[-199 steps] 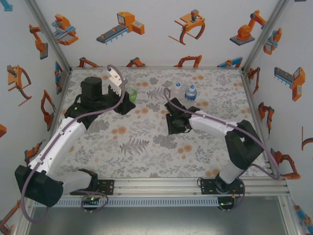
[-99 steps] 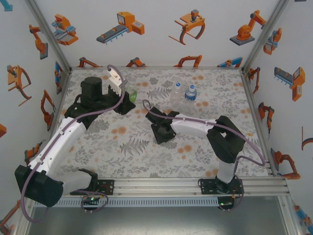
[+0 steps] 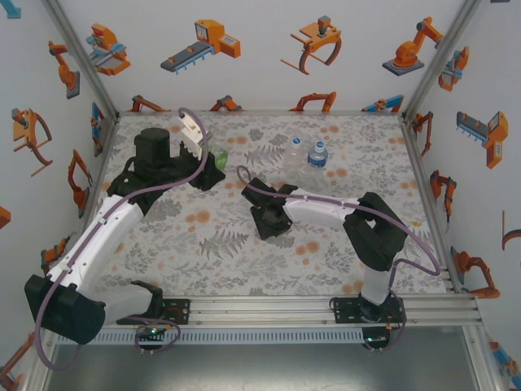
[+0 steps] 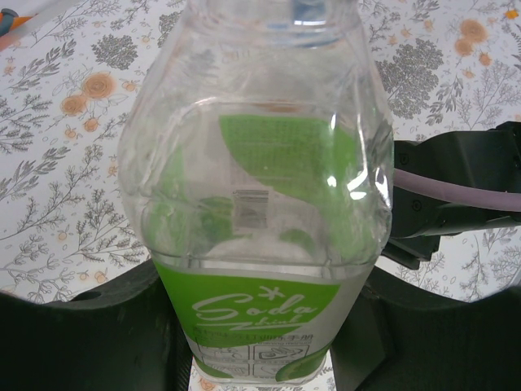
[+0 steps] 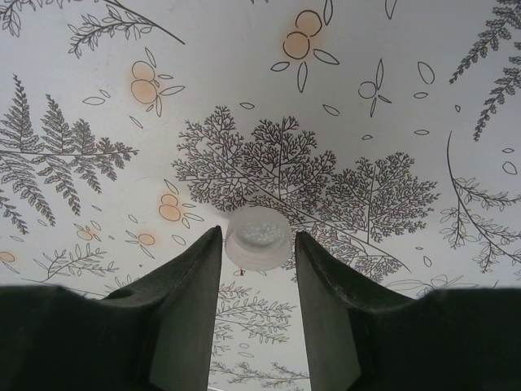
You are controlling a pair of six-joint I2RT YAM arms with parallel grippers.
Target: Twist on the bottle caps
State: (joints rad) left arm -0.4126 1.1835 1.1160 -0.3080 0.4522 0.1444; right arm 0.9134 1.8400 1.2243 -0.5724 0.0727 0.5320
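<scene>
A green-labelled bottle (image 4: 260,204) is held up uncapped at the back left (image 3: 221,155), with my left gripper (image 3: 213,165) shut on its lower body. Its dark fingers (image 4: 81,334) press both sides of the label. One small white bottle cap (image 5: 258,237) lies on the floral table, right at the tips of my right gripper (image 5: 258,248). That gripper is open, its fingers (image 5: 191,301) flanking the cap with a thin gap on the right side. In the top view the right gripper (image 3: 262,218) points down at mid-table and hides the cap.
A plain clear bottle (image 3: 295,148) and a blue-labelled bottle (image 3: 317,153) stand side by side at the back centre. The right arm (image 4: 464,187) with its purple cable sits close to the right of the green bottle. Printed walls enclose three sides.
My right arm has swung left from beside the two back bottles to mid-table, and its jaws have parted slightly. The left arm and green bottle have not moved.
</scene>
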